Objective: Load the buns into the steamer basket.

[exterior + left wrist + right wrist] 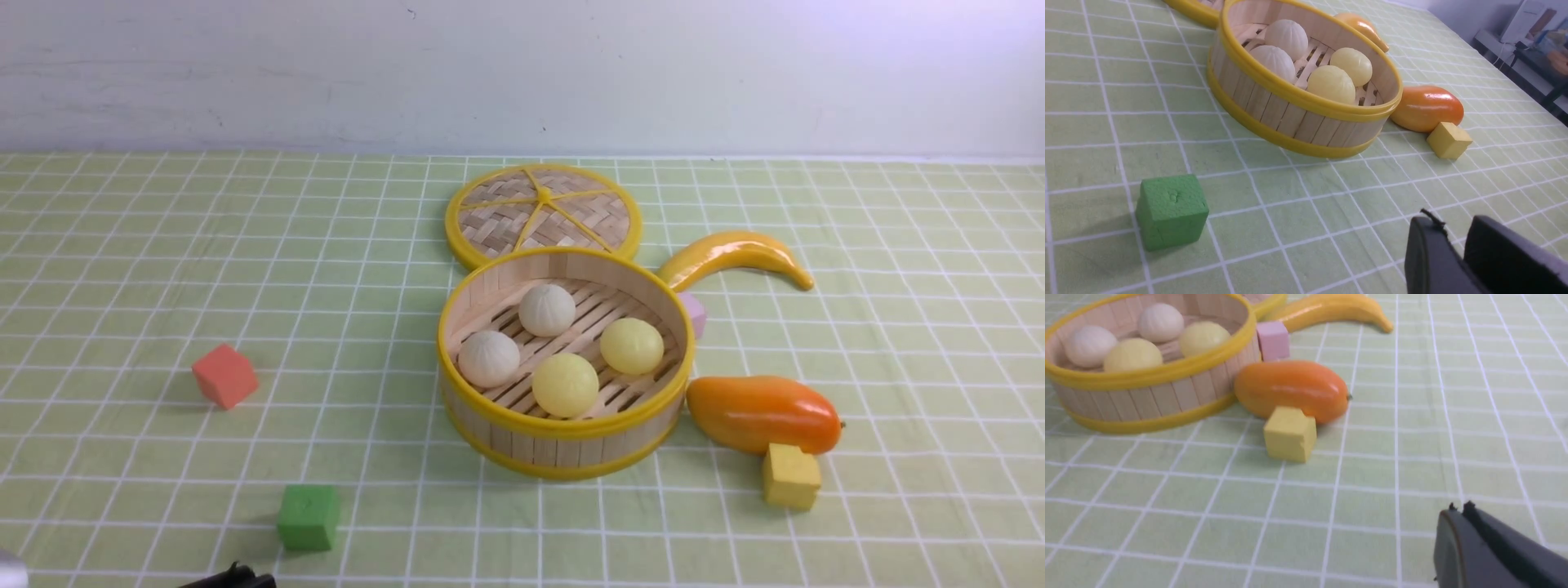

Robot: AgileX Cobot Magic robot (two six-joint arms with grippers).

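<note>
Black pads of our left tool (1457,245) stand a little apart, gripping nothing; our right tool (1458,510) is pressed together and empty. Both hang low over the surface (122,245), near us. Ahead of them, between the two and somewhat nearer the left, sits the steamer basket (563,429), all four buns (565,384) already inside. We judge nothing remains to fetch.

Two pleated white and two smooth yellow buns (546,309) sit inside the upright steamer basket (563,445).
</note>
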